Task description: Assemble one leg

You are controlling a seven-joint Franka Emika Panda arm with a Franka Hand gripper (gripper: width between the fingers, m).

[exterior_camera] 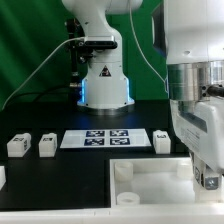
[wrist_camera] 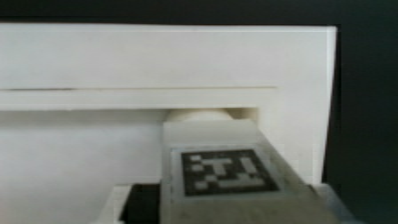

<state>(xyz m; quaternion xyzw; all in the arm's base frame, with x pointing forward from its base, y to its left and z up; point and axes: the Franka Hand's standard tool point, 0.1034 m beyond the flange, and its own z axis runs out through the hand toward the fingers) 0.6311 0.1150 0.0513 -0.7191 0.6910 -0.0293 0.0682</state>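
Pincer (wrist_camera: pixel 214 205) holds tagged leg (wrist_camera: pixel 217 168) against white panel (wrist_camera: pixel 107 60).

In the exterior view, the gripper (exterior_camera: pixel 207 178) and the tagged leg it grips show at the right edge. The panel (exterior_camera: pixel 150 180) is cut by the lower edge. The wrist view crops the tagged leg (wrist_camera: pixel 217 170).

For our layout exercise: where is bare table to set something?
Bare table: between the paired legs and the panel; between marker board and robot base. Crowded around the gripper, its held leg, the lone leg, panel.
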